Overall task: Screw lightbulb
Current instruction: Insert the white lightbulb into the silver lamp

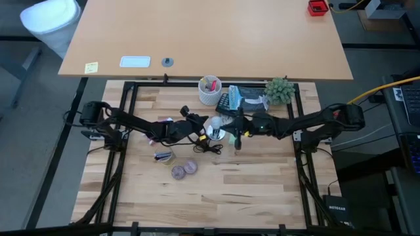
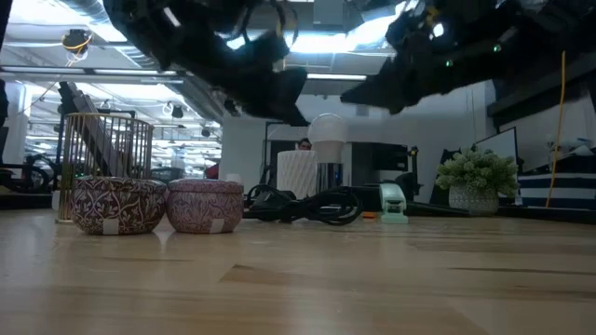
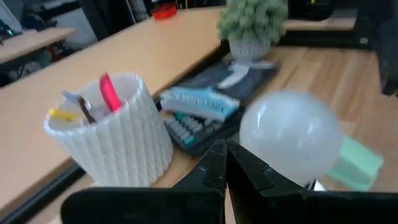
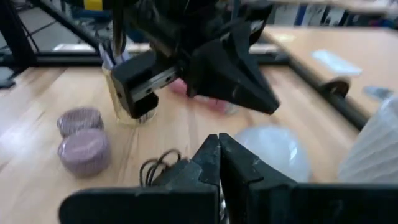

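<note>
The lightbulb [image 2: 327, 132] stands upright near the table's middle, white globe up, its silvery screw base [image 2: 328, 175] down among a black cable [image 2: 312, 207]. It also shows from above as the lightbulb [image 1: 214, 125]. My left gripper [image 1: 201, 124] hovers shut just left of the globe, slightly above it [image 2: 296, 115]. The left wrist view shows the lightbulb [image 3: 290, 135] close beyond my left gripper [image 3: 225, 163]. My right gripper [image 1: 235, 127] hovers shut to the right and above [image 2: 346, 96]. In the right wrist view the lightbulb [image 4: 273, 151] lies past my right gripper [image 4: 218, 158].
Behind the bulb stand a white cup of pens [image 1: 210, 90], a dark keypad [image 1: 237, 99] and a small green plant [image 1: 280, 90]. Two purple discs [image 1: 184, 169] lie nearer the front left. A mint-green block [image 2: 393, 203] sits right of the cable. Bare wood lies toward the near edge.
</note>
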Action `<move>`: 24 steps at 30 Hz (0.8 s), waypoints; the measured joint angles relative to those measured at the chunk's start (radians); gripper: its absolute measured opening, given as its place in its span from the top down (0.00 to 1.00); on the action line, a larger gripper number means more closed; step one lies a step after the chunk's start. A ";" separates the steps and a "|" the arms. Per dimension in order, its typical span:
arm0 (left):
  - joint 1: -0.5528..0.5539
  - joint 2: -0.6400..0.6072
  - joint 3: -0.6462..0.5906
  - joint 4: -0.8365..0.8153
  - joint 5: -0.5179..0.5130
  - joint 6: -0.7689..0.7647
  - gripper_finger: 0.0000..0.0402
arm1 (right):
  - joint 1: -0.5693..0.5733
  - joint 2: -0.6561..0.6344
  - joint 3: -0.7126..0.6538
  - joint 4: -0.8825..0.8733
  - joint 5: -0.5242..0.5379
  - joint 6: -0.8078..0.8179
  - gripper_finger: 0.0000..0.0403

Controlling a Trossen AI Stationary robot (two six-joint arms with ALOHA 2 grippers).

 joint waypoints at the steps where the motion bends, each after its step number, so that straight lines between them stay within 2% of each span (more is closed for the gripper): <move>1: -0.003 -0.014 0.000 0.002 -0.001 0.005 1.00 | 0.000 -0.019 0.000 -0.002 0.009 -0.014 0.99; 7: -0.032 -0.082 0.000 0.002 -0.001 0.054 1.00 | 0.000 -0.112 0.000 -0.005 0.151 -0.070 0.99; 12: -0.064 -0.090 0.000 -0.003 0.019 0.045 1.00 | -0.001 -0.117 0.000 -0.014 0.303 -0.072 0.99; 21: -0.073 -0.047 0.001 0.005 0.175 -0.006 1.00 | -0.001 -0.006 0.000 -0.014 0.314 -0.069 0.99; 24: -0.069 -0.023 0.000 0.015 0.186 -0.006 1.00 | -0.001 0.044 0.000 -0.004 0.314 -0.063 0.99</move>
